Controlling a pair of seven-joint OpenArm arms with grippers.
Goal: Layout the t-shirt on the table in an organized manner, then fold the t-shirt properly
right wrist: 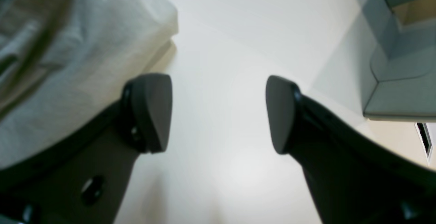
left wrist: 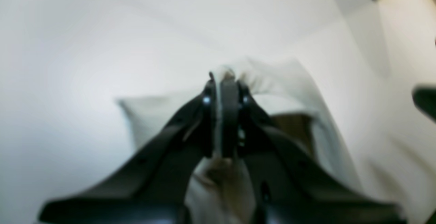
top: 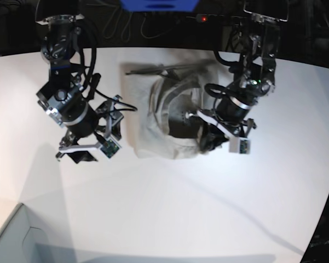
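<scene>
Pinched jaws of the left gripper [left wrist: 224,81] are clamping a fold of the t-shirt [top: 164,118], though that wrist view is blurred. Crumpled cloth is lying mid-table [top: 169,208], toward the far edge. Beside it, the right gripper [right wrist: 218,115] is hovering wide open, holding nothing.

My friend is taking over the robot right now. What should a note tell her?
Left tool: shut, pinching a fold of the t-shirt.
Right tool: open, empty, over bare table beside the shirt's edge.
T-shirt: bunched and rumpled in a heap at the far middle of the table, between the two arms.
Done: only the left grab.
Left: spread the shirt flat and tidy, then fold it.
</scene>
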